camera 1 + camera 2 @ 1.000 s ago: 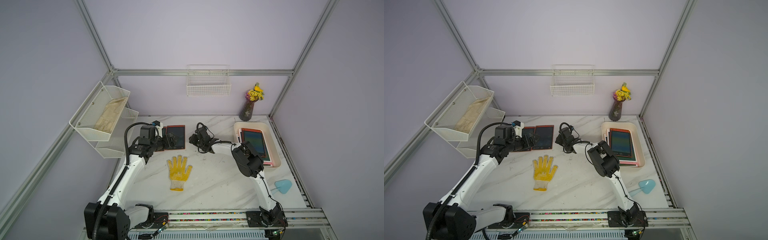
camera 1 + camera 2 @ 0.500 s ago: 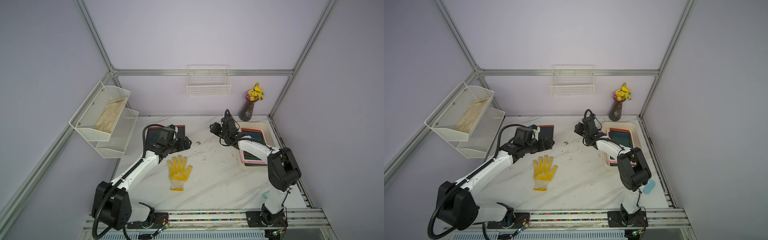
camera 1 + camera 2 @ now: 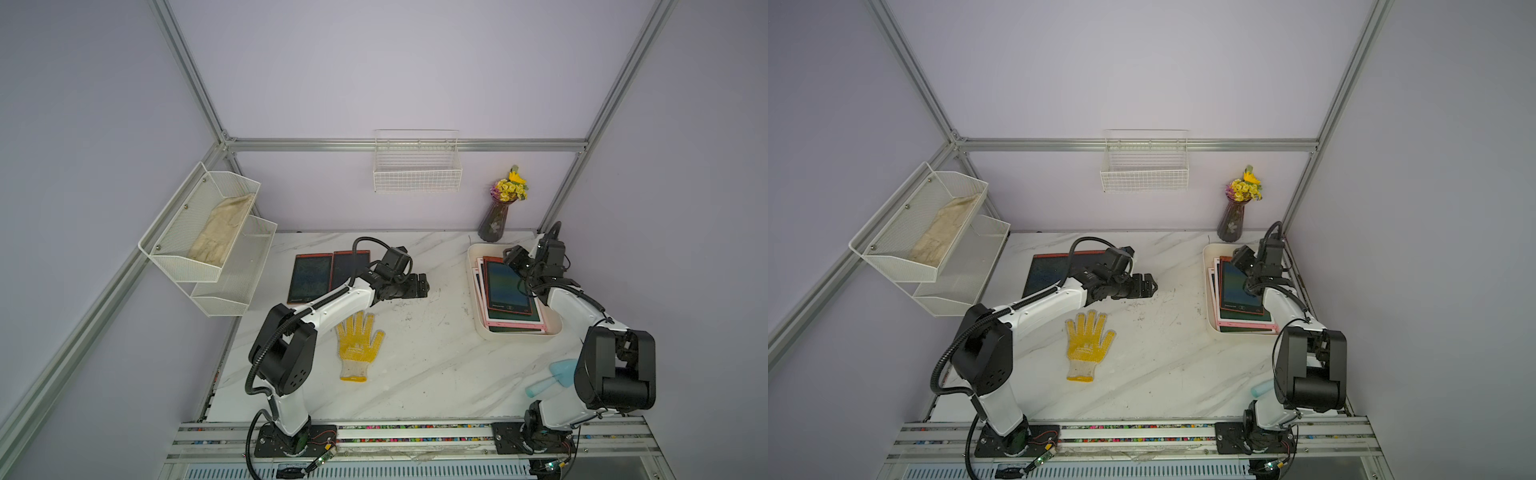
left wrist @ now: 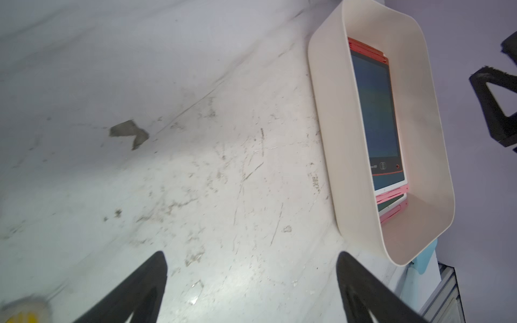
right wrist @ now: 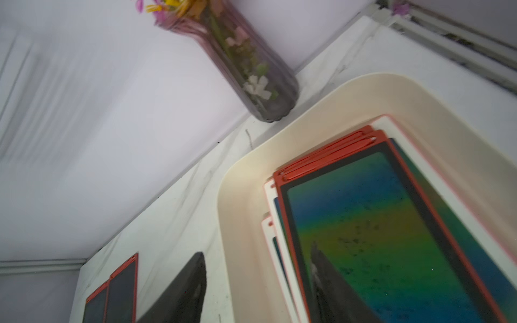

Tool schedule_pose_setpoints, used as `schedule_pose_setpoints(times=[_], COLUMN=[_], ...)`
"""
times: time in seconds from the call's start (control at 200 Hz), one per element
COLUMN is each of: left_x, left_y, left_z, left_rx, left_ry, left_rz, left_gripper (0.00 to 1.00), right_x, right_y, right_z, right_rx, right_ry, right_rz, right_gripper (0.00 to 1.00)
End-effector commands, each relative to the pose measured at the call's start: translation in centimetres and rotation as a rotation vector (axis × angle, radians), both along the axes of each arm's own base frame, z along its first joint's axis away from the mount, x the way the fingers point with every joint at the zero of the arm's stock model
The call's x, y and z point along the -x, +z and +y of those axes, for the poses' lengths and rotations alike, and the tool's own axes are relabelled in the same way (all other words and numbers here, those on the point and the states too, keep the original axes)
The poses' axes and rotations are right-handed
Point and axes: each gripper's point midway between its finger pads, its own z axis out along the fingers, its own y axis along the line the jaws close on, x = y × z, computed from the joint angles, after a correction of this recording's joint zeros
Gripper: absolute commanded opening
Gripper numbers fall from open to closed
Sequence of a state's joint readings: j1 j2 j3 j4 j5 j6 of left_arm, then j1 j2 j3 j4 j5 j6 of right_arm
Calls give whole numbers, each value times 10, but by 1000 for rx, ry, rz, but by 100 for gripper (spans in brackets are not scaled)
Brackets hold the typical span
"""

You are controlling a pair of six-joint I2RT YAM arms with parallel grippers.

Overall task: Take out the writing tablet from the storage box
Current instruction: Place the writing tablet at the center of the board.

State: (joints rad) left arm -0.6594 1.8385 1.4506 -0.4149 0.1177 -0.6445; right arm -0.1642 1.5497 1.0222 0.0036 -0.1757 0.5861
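Jaws of right gripper [image 5: 257, 251] apart, empty

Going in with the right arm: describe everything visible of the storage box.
The storage box is a shallow cream-white tray, plastic by its look, rectangular with rounded corners and low flared walls. It sits flat on the table, right rear, beside the vase. Inside lies a loose stack of writing tablets, a red-framed one on top. The right tool hangs open above its far end; contact cannot be told.
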Motion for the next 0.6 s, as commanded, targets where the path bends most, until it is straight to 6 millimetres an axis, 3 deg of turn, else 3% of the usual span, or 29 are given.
schedule_pose_setpoints(times=[0.0,0.11,0.26,0.595], left_x=[-17,-22,-27,-32], left_y=[38,30,20,6], left_z=[-43,-75,-107,-139], left_rx=[67,57,59,51], left_ry=[-48,-100,-149,-202], left_rz=[-91,-95,-95,-105], left_gripper=[93,92,92,90], right_x=[10,16,20,27], right_y=[-3,-21,-39,-81], right_z=[-18,-41,-50,-62], right_rx=[21,31,42,89], right_ry=[17,-33,-46,-54], right_rz=[4,45,88,201], right_gripper=[63,65,64,64])
